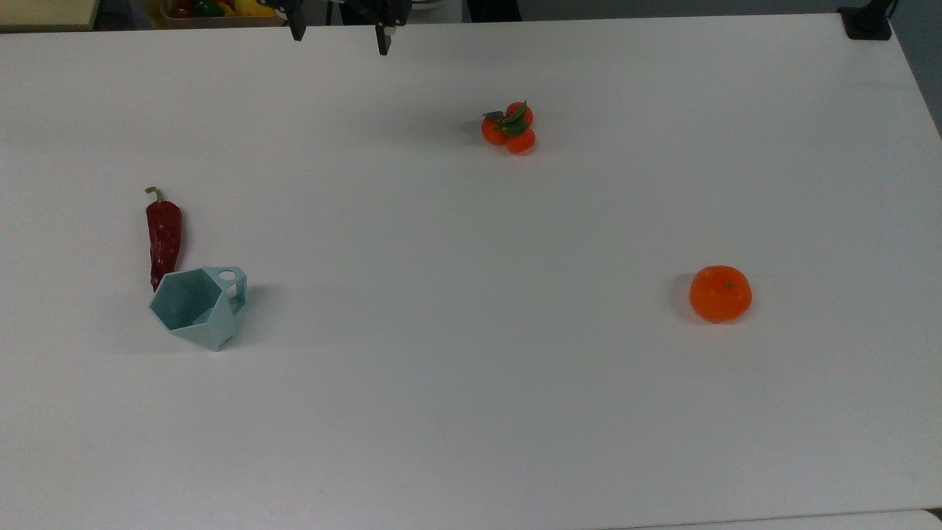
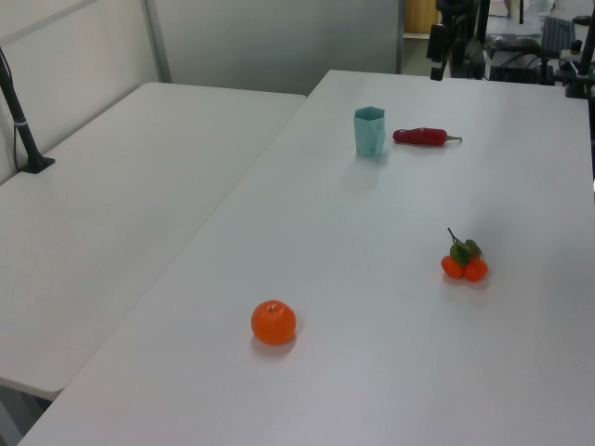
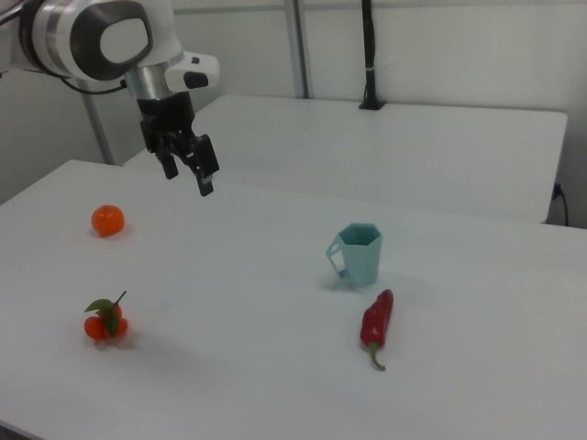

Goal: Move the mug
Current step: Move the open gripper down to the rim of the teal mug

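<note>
In the top view, the mug [image 1: 197,307] stands upright on the white table [image 1: 471,412], with its handle on the top view's right. Taking the mug as the landmark, the red chili pepper [image 1: 163,238] lies just behind it, its tip at the mug's rim as seen from above. The cluster of small oranges with leaves [image 1: 509,127] sits well away, up and toward the top view's right of the mug. The single orange [image 1: 720,294] is far off on the top view's right, about level with the mug. The gripper [image 1: 339,36] hangs at the table's far edge, well beyond the mug, its two dark fingers [image 1: 383,38] spread wide with nothing between them.

In the left view, the mug [image 2: 369,131] stands far back on the table, the pepper [image 2: 424,137] just beside it on the left view's right. The gripper [image 2: 446,51] hangs beyond the mug.

In the right view, the mug [image 3: 356,254] stands with the pepper [image 3: 376,325] just in front of it. The gripper [image 3: 189,175] hovers in the air well to the right view's left of the mug, fingers apart and empty. The orange [image 3: 107,220] and the cluster [image 3: 105,321] lie farther to that side.
</note>
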### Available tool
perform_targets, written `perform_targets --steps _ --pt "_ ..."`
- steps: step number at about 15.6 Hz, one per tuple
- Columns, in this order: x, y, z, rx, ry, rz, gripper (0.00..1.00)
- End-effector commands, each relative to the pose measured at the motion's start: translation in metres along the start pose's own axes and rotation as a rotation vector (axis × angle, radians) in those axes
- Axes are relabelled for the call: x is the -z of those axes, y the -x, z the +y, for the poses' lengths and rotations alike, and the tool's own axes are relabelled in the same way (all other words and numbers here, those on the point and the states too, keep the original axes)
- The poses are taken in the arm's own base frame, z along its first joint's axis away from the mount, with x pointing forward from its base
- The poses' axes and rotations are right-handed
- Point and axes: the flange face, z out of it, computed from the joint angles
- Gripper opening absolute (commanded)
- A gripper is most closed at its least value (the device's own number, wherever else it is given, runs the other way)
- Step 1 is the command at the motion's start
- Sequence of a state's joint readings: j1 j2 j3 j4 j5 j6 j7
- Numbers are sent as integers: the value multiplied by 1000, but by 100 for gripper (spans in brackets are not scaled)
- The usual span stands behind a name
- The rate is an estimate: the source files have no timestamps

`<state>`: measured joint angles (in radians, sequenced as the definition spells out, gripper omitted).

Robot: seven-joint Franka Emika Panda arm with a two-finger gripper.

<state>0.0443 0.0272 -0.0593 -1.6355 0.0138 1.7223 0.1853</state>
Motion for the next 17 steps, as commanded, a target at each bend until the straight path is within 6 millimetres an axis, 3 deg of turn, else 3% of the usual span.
perform_targets --steps 1,4,5,6,9,10,13,17 --pt "-5 -25 5 -245 -14 86 100" --pt "-29 -48 13 -464 -30 136 100" --pt "-36 -55 23 -511 -39 146 100" --pt "-44 -61 35 -550 -42 147 100" --pt "-75 -79 39 -605 -46 164 99" --pt "-85 -85 38 -626 -52 179 94" --pt "-104 -99 57 -690 -64 221 91" --pt "-142 -117 59 -682 -65 269 74"
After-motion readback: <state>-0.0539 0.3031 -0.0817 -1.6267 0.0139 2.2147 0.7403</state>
